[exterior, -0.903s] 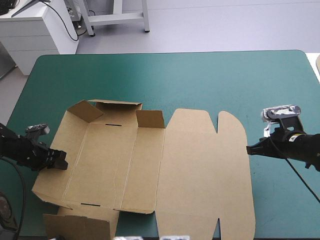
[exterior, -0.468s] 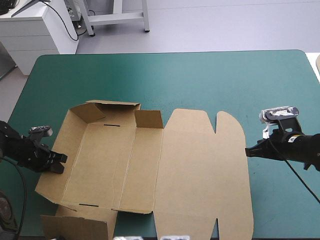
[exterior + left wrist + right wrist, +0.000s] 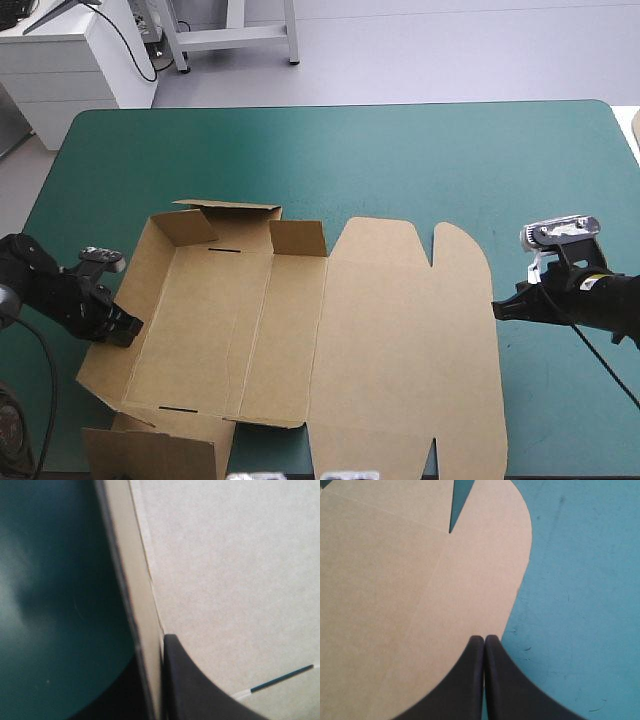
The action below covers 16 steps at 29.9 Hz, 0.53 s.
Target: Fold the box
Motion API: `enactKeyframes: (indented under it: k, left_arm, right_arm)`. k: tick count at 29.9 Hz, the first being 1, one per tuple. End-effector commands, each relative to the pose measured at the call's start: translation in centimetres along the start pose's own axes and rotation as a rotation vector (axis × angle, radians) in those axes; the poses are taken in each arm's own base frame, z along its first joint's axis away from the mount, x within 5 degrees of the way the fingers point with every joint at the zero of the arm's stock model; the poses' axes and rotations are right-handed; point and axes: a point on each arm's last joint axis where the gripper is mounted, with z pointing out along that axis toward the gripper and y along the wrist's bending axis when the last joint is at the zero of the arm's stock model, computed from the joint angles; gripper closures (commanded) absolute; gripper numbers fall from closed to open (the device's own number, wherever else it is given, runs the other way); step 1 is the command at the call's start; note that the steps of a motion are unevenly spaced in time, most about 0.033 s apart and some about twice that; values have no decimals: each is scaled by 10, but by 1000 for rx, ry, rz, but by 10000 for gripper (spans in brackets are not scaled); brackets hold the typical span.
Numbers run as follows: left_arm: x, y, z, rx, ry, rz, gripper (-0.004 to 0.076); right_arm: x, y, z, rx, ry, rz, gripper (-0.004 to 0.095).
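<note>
Two end effectors: the left end effector [image 3: 128,330] pinches the left wall of the box. The right end effector [image 3: 497,308] has its black fingers closed together, with its tip well above the box's right edge and nothing between them.
Box [image 3: 390,340]: brown board, lying open on the teal-green tabletop [image 3: 400,150], nearer the front edge than the far one. On its left part the walls and small flaps stand up. The big right part lies flat.
How it feels: I think it is light and thin. It looks stiff across a panel but should bend easily at the fold lines (that is what they are for). It may slide on the smooth tabletop.
Where to hold: by a thin edge, like the left wall, near its middle. A push down on the flat part may stop it sliding.
Watch out: a hard squeeze could dent the board.
</note>
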Motion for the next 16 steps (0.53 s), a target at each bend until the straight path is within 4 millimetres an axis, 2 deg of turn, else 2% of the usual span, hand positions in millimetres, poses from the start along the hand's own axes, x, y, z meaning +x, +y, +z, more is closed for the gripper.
enactKeyframes:
  k: [1, 5, 13, 16]
  left_arm:
    - [-29, -19, -4, -64, -148, 110, 731]
    - [-55, -37, -16, -126, -233, 225, 731]
    - [-107, -80, -66, -371, -404, 513, 731]
    - [-123, -97, -76, -447, -435, 621, 731]
  right_arm:
    - [-6, 2, -13, 8, -73, -8, 929]
    - [-2, 6, -22, 6, -83, -17, 929]
    - [6, 14, -42, 15, -141, 5, 929]
    - [8, 16, -47, 17, -160, 17, 928]
